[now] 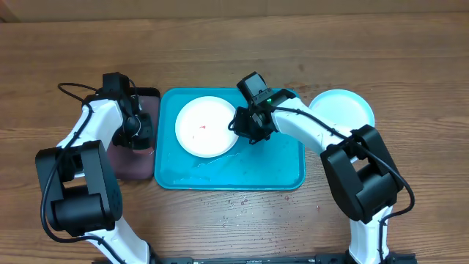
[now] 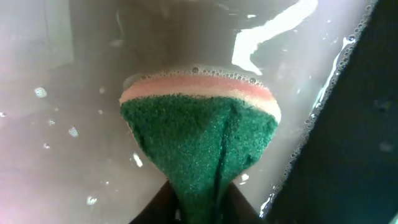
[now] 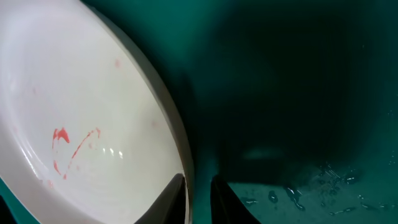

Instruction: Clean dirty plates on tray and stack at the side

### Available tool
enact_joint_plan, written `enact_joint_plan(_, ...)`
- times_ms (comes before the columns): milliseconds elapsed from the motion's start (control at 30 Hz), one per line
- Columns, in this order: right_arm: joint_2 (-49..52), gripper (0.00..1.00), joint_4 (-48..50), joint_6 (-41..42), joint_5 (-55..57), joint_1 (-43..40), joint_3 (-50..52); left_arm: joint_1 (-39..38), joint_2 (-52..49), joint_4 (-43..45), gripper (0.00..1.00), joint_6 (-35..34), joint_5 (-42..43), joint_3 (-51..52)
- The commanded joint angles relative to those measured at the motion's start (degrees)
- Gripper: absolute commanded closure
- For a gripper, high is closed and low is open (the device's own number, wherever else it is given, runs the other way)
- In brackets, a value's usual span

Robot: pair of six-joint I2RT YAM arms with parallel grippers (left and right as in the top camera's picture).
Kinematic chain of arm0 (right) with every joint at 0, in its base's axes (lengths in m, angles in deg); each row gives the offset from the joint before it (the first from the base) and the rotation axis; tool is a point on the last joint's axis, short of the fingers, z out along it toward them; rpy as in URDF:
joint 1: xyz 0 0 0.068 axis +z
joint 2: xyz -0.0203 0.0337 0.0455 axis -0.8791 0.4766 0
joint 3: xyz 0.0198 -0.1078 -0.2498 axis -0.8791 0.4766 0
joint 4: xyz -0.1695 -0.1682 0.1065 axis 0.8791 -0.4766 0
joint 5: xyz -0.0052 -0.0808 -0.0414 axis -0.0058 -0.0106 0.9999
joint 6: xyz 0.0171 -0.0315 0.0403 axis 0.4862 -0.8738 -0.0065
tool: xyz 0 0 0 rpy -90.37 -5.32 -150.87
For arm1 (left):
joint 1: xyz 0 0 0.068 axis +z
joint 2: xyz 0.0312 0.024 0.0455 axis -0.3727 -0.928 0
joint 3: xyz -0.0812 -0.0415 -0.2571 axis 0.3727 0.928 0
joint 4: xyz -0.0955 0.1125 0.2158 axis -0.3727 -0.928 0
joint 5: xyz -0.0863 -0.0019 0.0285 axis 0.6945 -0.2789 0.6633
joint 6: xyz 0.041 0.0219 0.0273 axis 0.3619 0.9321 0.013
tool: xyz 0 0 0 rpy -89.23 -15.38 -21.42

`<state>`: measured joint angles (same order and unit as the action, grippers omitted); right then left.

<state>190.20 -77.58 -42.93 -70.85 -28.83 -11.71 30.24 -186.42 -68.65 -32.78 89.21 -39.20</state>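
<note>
White plate point(image 1: 207, 126): lay face up in the half of the blue tray point(image 1: 278, 167) nearer the desk's point(image 1: 234, 44) left edge. Round, so no long axis of its own; hollow turned upward, red smear point(image 3: 62, 140) near the middle, not yet cleaned.
Blue tray: sat mid-desk, long axis parallel to the near edge, wet on its bare floor.
Right tool point(image 1: 247, 126): set at the plate's rim on the side toward the desk's right edge, fingers either side of the rim. Clamped or merely straddling could not be told.
Left tool point(image 1: 137, 136): clenched on a green-and-pink sponge point(image 2: 199, 137), down in the soapy black tray point(image 1: 135, 167) toward the left edge.
Cyan plate point(image 1: 343, 108): lay on the desk just beside the blue tray, toward the far right corner. Third plate not seen.
Step judged: securing the white plate for scrubbing. Advised: take the rim squarely and firmly, wet plastic likely slippery. Keep the plate low over the tray. Bring the sponge green side down onto the smear. Avoid dragging the tray.
</note>
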Motion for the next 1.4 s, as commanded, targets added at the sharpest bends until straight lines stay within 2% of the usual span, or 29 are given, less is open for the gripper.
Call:
enact_joint_plan(0, 0.68, 0.84, 0.44, 0.92, -0.26, 0.35, 0.39, -0.13, 1.51, 0.17, 0.86, -0.70, -0.17, 0.57)
enact_joint_plan(67, 0.68, 0.85, 0.44, 0.92, -0.24, 0.35, 0.39, -0.13, 1.53, 0.13, 0.94, -0.70, -0.17, 0.57)
enact_joint_plan(200, 0.68, 0.94, 0.46, 0.90, -0.24, 0.35, 0.39, -0.13, 1.53, 0.13, 0.96, -0.70, -0.17, 0.55)
enact_joint_plan(300, 0.68, 0.96, 0.59, 0.92, -0.24, 0.35, 0.39, -0.13, 1.53, 0.13, 0.96, -0.70, -0.17, 0.46)
enact_joint_plan(533, 0.68, 0.96, 1.62, 0.83, -0.22, 0.35, 0.39, -0.11, 3.45, -0.48, 0.96, -0.70, -0.11, -0.96)
enact_joint_plan(933, 0.68, 0.96, 3.39, 0.24, 2.36, 0.68, 0.39, 3.85, 15.93, 0.72, 0.96, 0.85, 6.32, 0.09)
enact_joint_plan(1067, 0.68, 0.96, 3.43, 0.24, 2.34, 0.72, 0.39, 5.95, 20.48, 3.43, 0.96, 0.87, 9.20, 3.69)
enact_joint_plan(1167, 0.68, 0.87, 4.24, 0.20, 2.36, 0.72, 0.39, 7.06, 23.96, 6.69, 0.95, 0.90, 9.86, 8.04)
enact_joint_plan(1367, 0.68, 0.85, 5.09, 0.17, 2.38, 0.72, 0.39, 9.07, 28.72, 14.03, 0.96, 1.64, 15.30, 15.76)
